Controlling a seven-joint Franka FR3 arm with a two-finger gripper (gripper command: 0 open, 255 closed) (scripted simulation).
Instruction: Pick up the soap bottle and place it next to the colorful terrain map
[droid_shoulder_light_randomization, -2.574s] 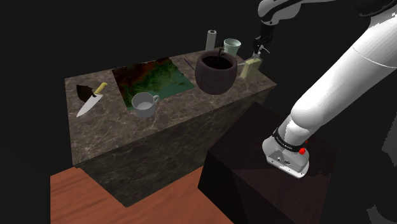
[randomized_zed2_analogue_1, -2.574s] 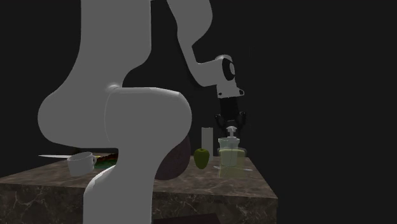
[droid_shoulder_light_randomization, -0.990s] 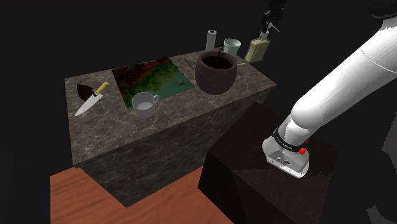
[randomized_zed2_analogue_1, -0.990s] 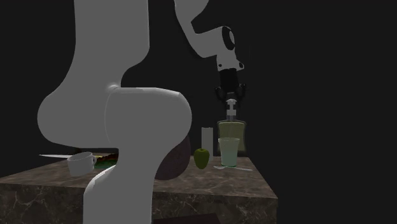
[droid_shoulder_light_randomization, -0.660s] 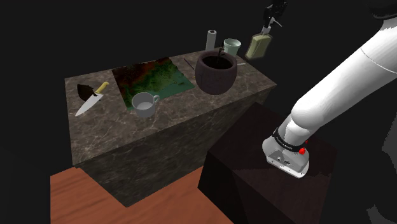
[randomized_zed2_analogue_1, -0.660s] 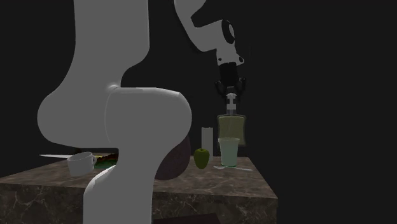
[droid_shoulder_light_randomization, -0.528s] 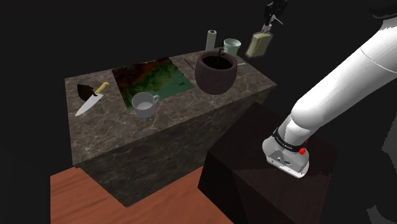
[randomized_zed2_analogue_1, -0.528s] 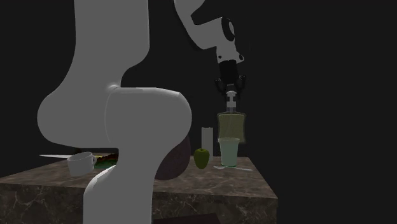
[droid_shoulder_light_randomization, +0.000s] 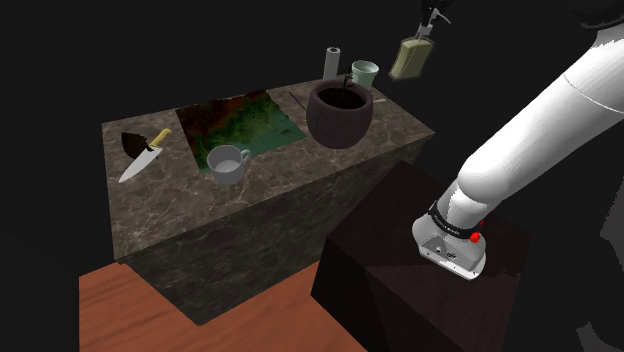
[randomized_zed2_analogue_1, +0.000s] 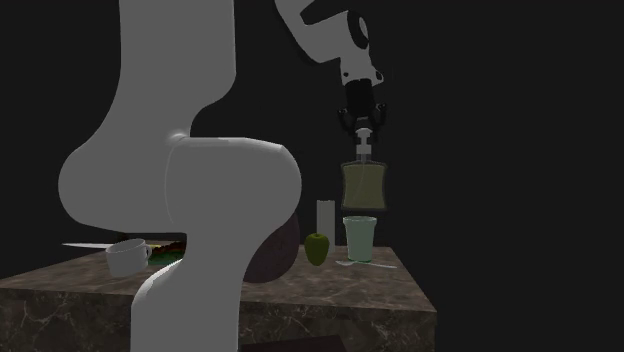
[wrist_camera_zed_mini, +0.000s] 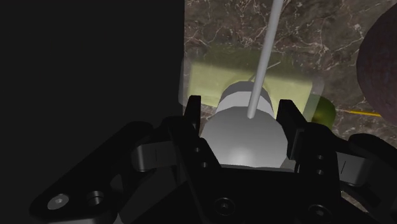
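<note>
One mug (droid_shoulder_light_randomization: 228, 162) nearest, at the terrain map's (droid_shoulder_light_randomization: 245, 122) near corner; dark pot (droid_shoulder_light_randomization: 340, 113) further on. Furthest, above the bench's (droid_shoulder_light_randomization: 150, 215) far corner, soap bottle (droid_shoulder_light_randomization: 410, 58) hangs clear, gripper (droid_shoulder_light_randomization: 432, 15) pinched on its pump neck. Risk: the narrow neck-hold lets the bottle swing and clip the pot in transit.

The soap bottle (droid_shoulder_light_randomization: 410, 58) hangs clear of the counter (droid_shoulder_light_randomization: 160, 205), seemingly gripped.
</note>
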